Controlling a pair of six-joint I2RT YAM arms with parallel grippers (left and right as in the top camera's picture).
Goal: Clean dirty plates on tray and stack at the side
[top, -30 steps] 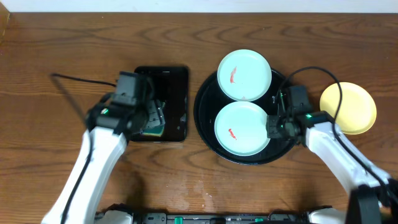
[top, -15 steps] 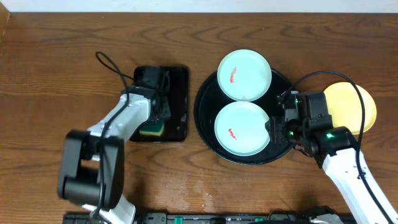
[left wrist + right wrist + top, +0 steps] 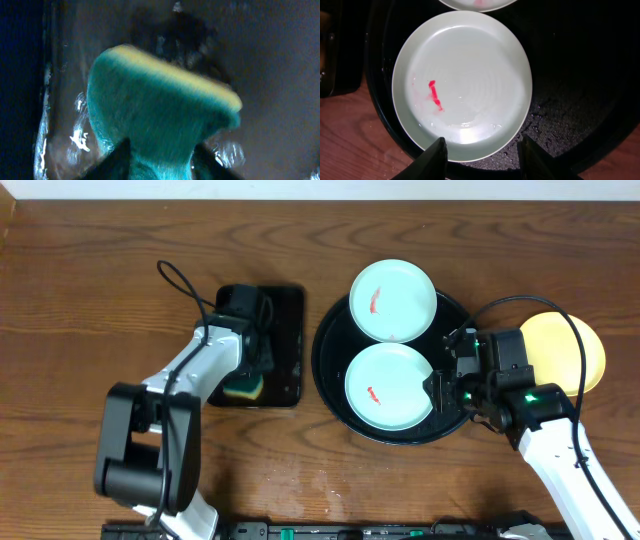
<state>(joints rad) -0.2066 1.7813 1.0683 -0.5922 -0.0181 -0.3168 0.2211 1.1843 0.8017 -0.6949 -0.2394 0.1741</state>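
Two pale mint plates lie on the round black tray (image 3: 333,352). The far plate (image 3: 392,300) overlaps the tray's back rim, and the near plate (image 3: 388,387) (image 3: 470,65) carries a red smear (image 3: 435,95). A pale yellow plate (image 3: 585,350) rests on the table to the right, partly behind my right arm. My right gripper (image 3: 437,388) (image 3: 485,160) is open just above the near plate's right edge, its fingers (image 3: 437,156) straddling that rim. My left gripper (image 3: 250,375) (image 3: 162,162) is part open around the green sponge (image 3: 160,100), which is not yet pinched.
The sponge (image 3: 243,388) sits in a small rectangular black tray (image 3: 285,310), wet and glossy, left of the round tray. Cables loop from both arms over the wooden table (image 3: 100,260). The black tray's floor (image 3: 570,100) shows water drops.
My left gripper has come down to the sponge and the left arm has swung round to reach it from the lower left. The right arm shifted pose but its gripper stays by the near plate.
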